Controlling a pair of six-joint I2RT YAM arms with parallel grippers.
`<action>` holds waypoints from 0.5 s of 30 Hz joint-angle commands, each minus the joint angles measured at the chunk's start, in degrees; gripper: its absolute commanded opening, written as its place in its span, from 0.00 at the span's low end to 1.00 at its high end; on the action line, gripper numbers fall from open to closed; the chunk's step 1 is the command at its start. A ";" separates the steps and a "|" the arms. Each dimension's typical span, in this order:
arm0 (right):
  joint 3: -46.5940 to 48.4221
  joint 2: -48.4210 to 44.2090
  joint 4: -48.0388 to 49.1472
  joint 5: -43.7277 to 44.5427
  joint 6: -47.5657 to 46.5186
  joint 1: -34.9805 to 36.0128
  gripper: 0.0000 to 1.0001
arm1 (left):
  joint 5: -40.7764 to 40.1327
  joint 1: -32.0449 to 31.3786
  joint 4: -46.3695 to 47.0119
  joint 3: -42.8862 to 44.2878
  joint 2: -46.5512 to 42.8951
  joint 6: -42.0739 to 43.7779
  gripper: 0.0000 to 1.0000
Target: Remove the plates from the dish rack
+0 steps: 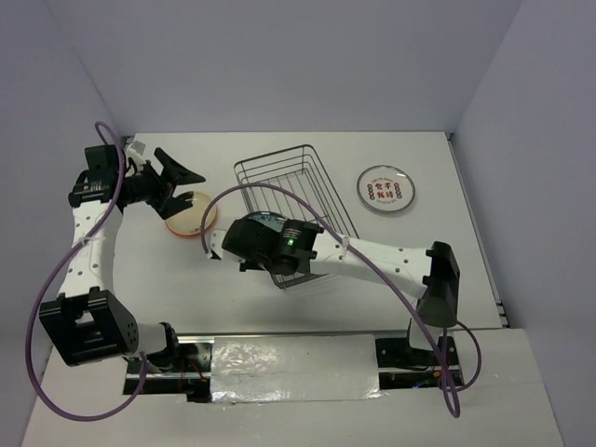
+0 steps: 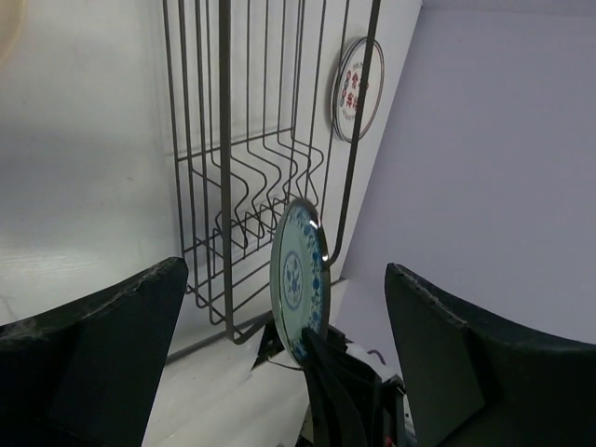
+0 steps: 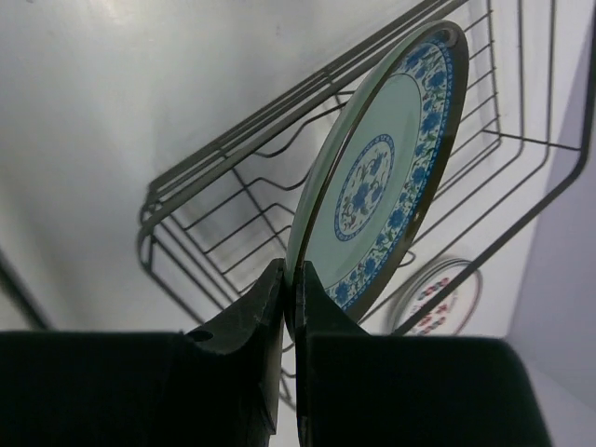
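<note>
Slippage is the risk: right gripper pinches only the rim of the teal plate, upright at the near end of the dish rack. Left gripper gapes empty, far left.

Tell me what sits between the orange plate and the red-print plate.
The dish rack, as the top view shows. At its near end the right gripper holds a blue-patterned plate on edge, clearest in the right wrist view.
</note>
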 commanded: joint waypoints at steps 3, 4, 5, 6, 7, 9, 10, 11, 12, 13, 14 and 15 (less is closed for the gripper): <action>4.56 1.21 6.82 6.11 -10.37 0.83 0.00 | 4.13 -3.41 2.07 -1.60 0.60 -0.28 0.99; 5.09 2.61 7.08 5.76 -10.72 1.00 0.00 | 3.96 -3.95 1.54 -1.78 0.70 -0.10 0.98; 6.40 3.41 6.91 5.41 -10.63 1.09 0.00 | 3.69 -4.47 1.28 -1.87 0.70 0.08 0.97; 6.85 4.02 6.91 5.23 -10.55 1.27 0.00 | 3.52 -5.26 1.01 -1.96 0.78 0.69 0.97; 7.29 5.25 6.91 5.14 -10.37 1.53 0.00 | 2.99 -5.53 0.84 -1.87 0.70 0.96 0.95; 8.08 6.31 7.43 5.58 -10.37 1.88 0.00 | 2.46 -6.50 -0.30 -1.61 1.13 2.01 0.92; 8.69 7.18 7.69 5.58 -10.63 2.23 0.00 | 2.20 -6.68 -1.00 -1.69 1.31 2.27 0.92; 9.13 7.54 7.96 6.02 -10.63 2.24 0.00 | 2.02 -7.03 -1.53 -1.52 1.83 3.15 0.91; 9.48 7.98 8.48 6.54 -10.81 2.41 0.00 | 1.76 -7.20 -2.15 -1.35 2.27 3.68 0.90; 10.70 8.42 8.75 6.72 -10.98 2.50 0.00 | 1.50 -7.47 -2.85 -1.08 2.71 4.21 0.89; 11.50 9.21 9.01 6.64 -11.07 2.76 0.00 | 1.49 -7.99 -3.64 -0.73 3.07 4.82 0.86; 12.03 9.48 9.36 6.64 -11.16 2.85 0.00 | 1.67 -8.17 -4.78 -0.29 3.94 5.78 0.81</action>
